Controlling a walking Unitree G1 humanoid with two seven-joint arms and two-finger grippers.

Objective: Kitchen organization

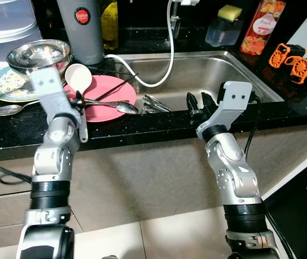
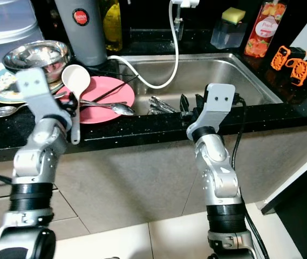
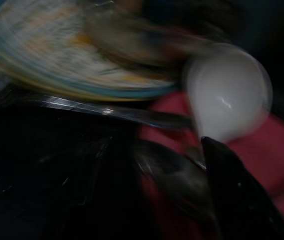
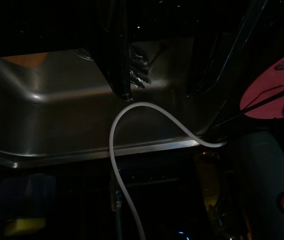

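Observation:
A pink plate [image 1: 107, 89] lies on the black counter [image 1: 142, 129] left of the sink, with metal spoons [image 1: 113, 104] and dark chopsticks [image 1: 115, 86] across it. My left gripper [image 1: 77, 102] is at the plate's left edge, shut on the handle of a white spoon [image 1: 77, 77]. The spoon's bowl points up and its handle hangs past the counter edge. The blurred left wrist view shows that bowl [image 3: 229, 92] beside one black finger [image 3: 236, 190]. My right gripper [image 1: 199, 101] is open over the front rim of the steel sink [image 1: 218, 70]. Several pieces of cutlery [image 1: 156, 103] lie inside the sink.
A steel bowl [image 1: 39, 54] rests on a patterned plate [image 1: 5, 83], with a spoon [image 1: 7, 109] in front. A white hose [image 1: 166, 59] loops into the sink. Behind stand a grey flask [image 1: 83, 29], a sponge holder [image 1: 224, 27] and a red bottle [image 1: 261, 27]. Orange tools [image 1: 296, 62] lie at the right.

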